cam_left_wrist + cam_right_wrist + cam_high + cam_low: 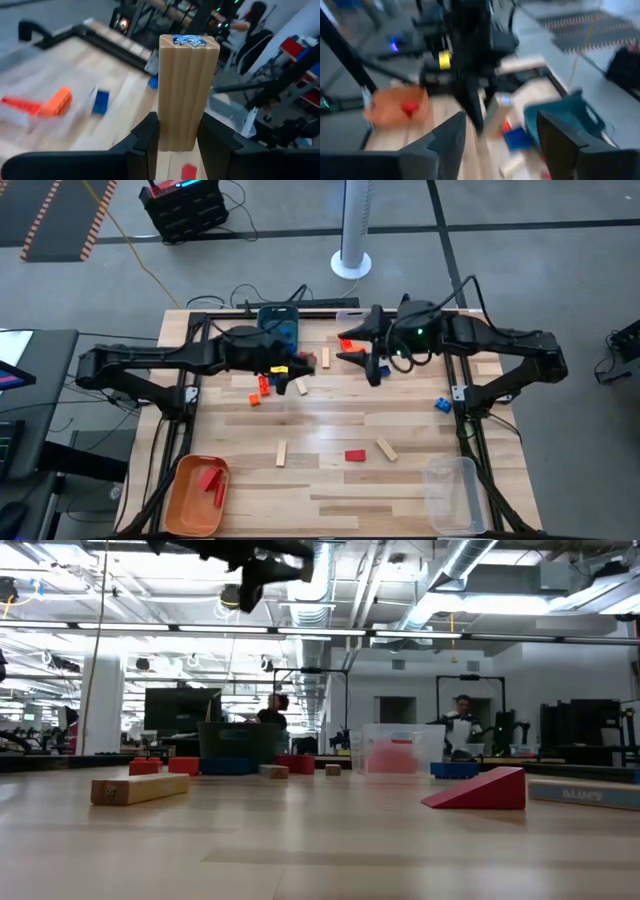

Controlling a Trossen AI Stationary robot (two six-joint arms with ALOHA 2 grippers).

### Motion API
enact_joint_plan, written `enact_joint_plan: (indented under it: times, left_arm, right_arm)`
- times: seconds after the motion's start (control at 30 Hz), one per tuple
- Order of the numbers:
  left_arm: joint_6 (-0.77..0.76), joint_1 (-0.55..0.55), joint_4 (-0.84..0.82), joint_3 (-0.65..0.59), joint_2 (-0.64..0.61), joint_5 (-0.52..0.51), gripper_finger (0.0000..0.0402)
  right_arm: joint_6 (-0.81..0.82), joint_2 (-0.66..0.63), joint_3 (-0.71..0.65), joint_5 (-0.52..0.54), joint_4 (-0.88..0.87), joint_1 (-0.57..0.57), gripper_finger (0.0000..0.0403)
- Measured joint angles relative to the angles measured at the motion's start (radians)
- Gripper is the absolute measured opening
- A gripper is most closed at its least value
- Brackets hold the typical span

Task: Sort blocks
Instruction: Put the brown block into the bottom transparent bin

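Plain light wood is showing between the dark fingers (145,142) of the left tool (177,142): they are clenching the lower end of a wooden block (187,90), which is standing upright with a small printed sticker on its top face. In the high view the left tool (300,365) is hovering above the bench (330,490) just left of centre, toward twelve o'clock, and the block (325,359) is sticking out at its tip. The right tool (352,347) is hanging just to the three o'clock side of it, its two fingers (452,137) spread wide and grasping nothing. Under and around the two tools a cluster of blocks is lying: orange and red pieces (262,387) at about nine o'clock from the bench centre, and a light wooden one (301,387) beside them. A lone blue block (441,405) is sitting near the three o'clock edge. Toward six o'clock a wooden stick (282,454), a red wedge (355,455) and another wooden piece (385,448) are lying well apart from each other. A teal bin (280,322) is standing at twelve o'clock, an orange bin (185,515) holding red blocks (210,477) at seven o'clock, and a clear bin (452,495) at five o'clock.
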Motion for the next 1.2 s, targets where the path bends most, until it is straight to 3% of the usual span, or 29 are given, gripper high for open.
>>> enact_joint_plan:
  times: [0.37,0.77,0.93,1.13,1.2]
  left_arm:
    - [0.157,-0.008,0.021,0.230,0.124,0.072,0.0099]
    - [0.222,-0.008,0.011,0.374,0.205,0.120,0.0099]
    - [0.221,-0.008,-0.001,0.374,0.204,0.123,0.0107]
    - [0.222,-0.007,-0.004,0.374,0.204,0.110,0.0142]
    - [0.220,-0.007,-0.015,0.373,0.204,0.094,0.0145]
  right_arm:
    - [0.063,0.059,0.001,-0.181,0.147,-0.077,0.0256]
    - [0.065,0.065,0.000,-0.209,0.177,-0.071,0.0250]
    - [0.062,0.065,0.000,-0.208,0.191,-0.072,0.0193]
    - [0.057,0.065,0.000,-0.207,0.160,-0.080,0.0078]
    - [0.059,0.065,0.000,-0.208,0.146,-0.085,0.0073]
